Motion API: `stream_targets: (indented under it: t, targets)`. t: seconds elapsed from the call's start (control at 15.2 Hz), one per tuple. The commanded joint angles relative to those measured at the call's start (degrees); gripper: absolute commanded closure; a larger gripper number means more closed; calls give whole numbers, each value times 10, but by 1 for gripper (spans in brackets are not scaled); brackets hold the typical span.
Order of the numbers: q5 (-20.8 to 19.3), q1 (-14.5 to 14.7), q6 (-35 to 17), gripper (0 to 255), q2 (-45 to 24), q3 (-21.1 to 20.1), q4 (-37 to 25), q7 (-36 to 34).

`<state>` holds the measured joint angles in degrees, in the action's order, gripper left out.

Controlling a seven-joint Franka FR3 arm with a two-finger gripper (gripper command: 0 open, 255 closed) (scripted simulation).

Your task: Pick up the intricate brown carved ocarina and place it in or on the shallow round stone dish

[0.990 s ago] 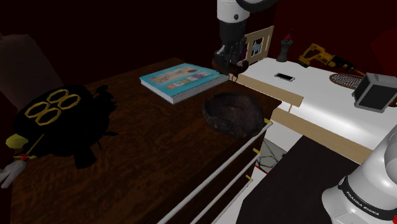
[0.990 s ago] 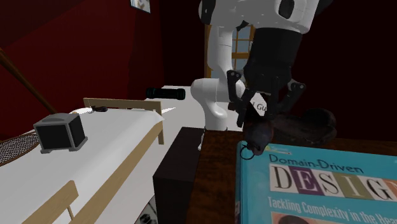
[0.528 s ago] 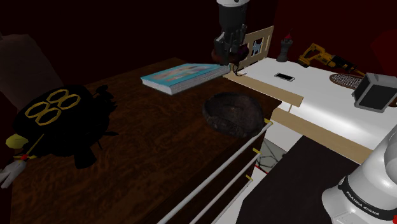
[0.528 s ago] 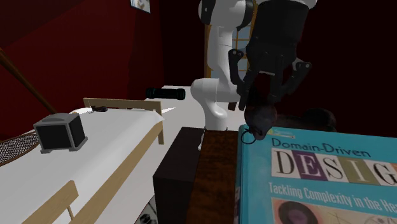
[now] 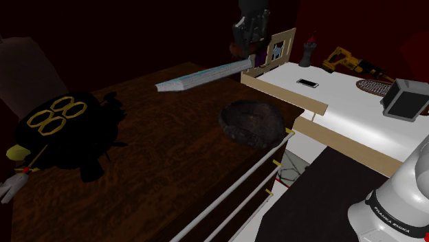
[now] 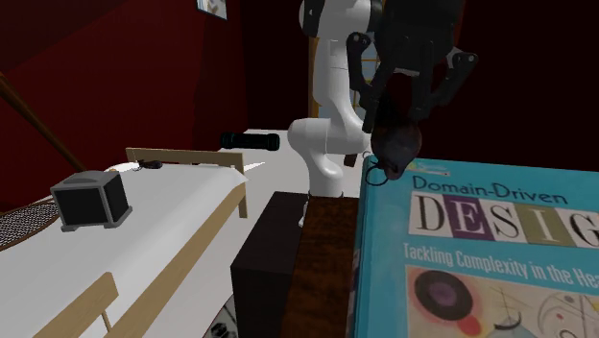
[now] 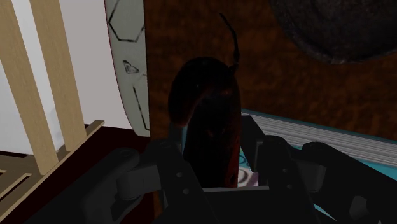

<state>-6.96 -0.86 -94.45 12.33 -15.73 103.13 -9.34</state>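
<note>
Gripper (image 6: 408, 91) status: clamped on the ocarina (image 6: 396, 146), a dark reddish-brown rounded body. In the wrist view the two fingers (image 7: 278, 167) press against its opposite sides, with a narrow gap set by the body's width. The long axis of the ocarina runs along the fingers, and its far end projects past the tips. A thin cord (image 6: 376, 179) hangs from that end.

Ocarina position: in the air above the back part of the dark wooden top (image 5: 172, 151), at the raised corner of a teal book (image 5: 206, 74). It is not yet at the stone dish (image 5: 253, 124).

Book condition: tilted. The end beside the gripper stands off the wooden top, while the opposite end sits lower, towards the shoulder view's left. In the second exterior view the cord loop lies at the book's upper corner. The probable cause is that the ocarina or its cord has caught the cover, though the contact point cannot be confirmed.

Dish position: it rests on the wooden top near the front edge, well apart from the gripper and directly below it in the shoulder view. It is a shallow, rough, dark bowl with nothing visible inside.

Assessment: the grasp looks secure. The transfer step is pending, and the tilted book may slide or drop once it comes free.
</note>
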Motion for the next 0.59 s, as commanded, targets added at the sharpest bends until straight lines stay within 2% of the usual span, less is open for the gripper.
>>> stream_targets:
  t: [0.0, 0.4, 0.53]
  targets:
    - [-2, -1, 18, 255, -4, 0, -24, 2]
    - [-6, -1, 66, 255, -20, -3, -88, 6]
    - [-3, 3, 74, 255, -10, -9, -85, -4]
